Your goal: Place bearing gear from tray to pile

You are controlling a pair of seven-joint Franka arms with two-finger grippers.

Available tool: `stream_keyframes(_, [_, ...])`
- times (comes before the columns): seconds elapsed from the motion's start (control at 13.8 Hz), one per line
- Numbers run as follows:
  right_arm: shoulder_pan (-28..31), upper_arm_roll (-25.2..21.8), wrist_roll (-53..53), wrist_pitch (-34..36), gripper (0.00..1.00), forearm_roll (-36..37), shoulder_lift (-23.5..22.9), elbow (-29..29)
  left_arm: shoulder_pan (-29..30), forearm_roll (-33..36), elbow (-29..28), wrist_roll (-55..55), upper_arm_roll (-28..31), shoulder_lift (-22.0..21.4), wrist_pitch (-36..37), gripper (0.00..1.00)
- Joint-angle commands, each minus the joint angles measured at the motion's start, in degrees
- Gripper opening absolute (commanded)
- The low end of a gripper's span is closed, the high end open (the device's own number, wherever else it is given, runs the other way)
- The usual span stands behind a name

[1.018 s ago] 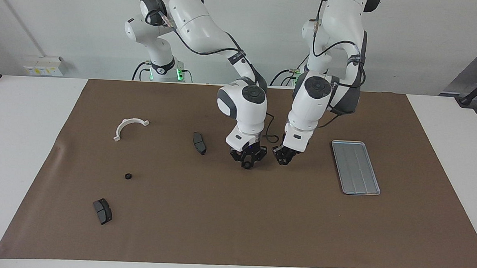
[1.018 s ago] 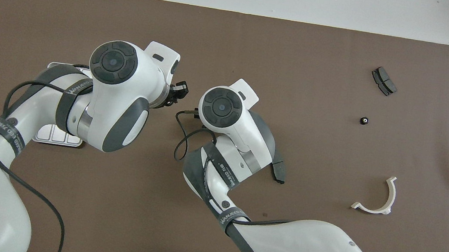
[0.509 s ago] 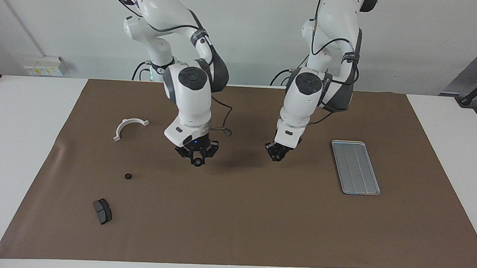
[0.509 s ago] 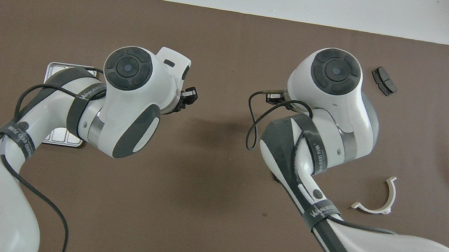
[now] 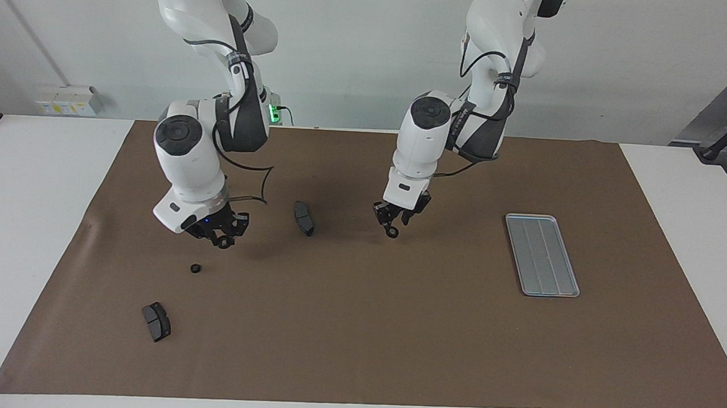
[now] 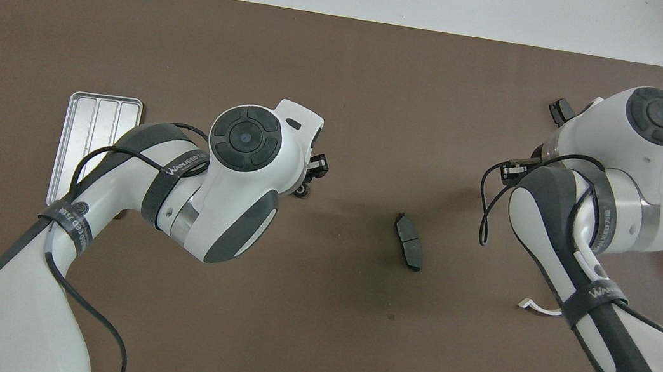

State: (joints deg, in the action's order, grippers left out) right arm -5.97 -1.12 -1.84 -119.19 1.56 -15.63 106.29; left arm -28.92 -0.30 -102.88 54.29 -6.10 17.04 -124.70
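The silver tray lies toward the left arm's end of the brown mat, its grooved floor bare. My right gripper hangs well above the mat beside the pile, shut on a small black bearing gear. In the overhead view that hand is hidden under its own arm. Pile parts show: a loose gear, one brake pad and another brake pad. My left gripper hovers open over the middle of the mat. A small dark round shape sits at its tip; I cannot tell what it is.
Only one end of the white half-ring bracket shows from under the right arm. The brown mat covers most of the white table. A loose black cable loops off the right wrist.
The right gripper has carried the gear from the middle of the mat toward the right arm's end. The left gripper shifted slightly toward the middle and its fingers spread.
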Motion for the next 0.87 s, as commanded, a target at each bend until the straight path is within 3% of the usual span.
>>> stream_keyframes(0.0, [1.75,0.85,-3.07,-6.29,0.0,-1.29,5.95,11.88,0.27,-0.14,1.02,-0.24,1.08,-1.39,2.44,1.0])
stream_keyframes(0.15, [3.42,0.85,-5.09,-11.74,0.05,-1.29,8.06,18.39,3.67,0.03,3.37,-2.85,1.53,-2.19,6.2,1.0])
stream_keyframes(0.44, [5.62,0.85,-7.48,-14.66,0.15,-1.29,9.74,23.34,16.67,-0.32,9.36,-28.03,1.62,-3.67,20.53,1.0])
stream_keyframes(0.51, [5.53,0.85,-7.48,-15.63,0.26,-1.29,9.74,23.87,19.84,-0.06,9.54,-33.67,1.7,-4.03,21.94,1.0])
stream_keyframes(0.65, [5.53,0.85,-7.13,-15.9,1.0,-1.29,9.74,23.96,25.64,0.12,10.33,-43.43,1.7,-4.74,24.06,1.0])
stream_keyframes(0.8, [5.18,0.85,-6.69,-15.73,1.0,-1.29,9.56,23.09,30.39,0.12,10.33,-51.53,1.7,-6.23,24.94,1.0])
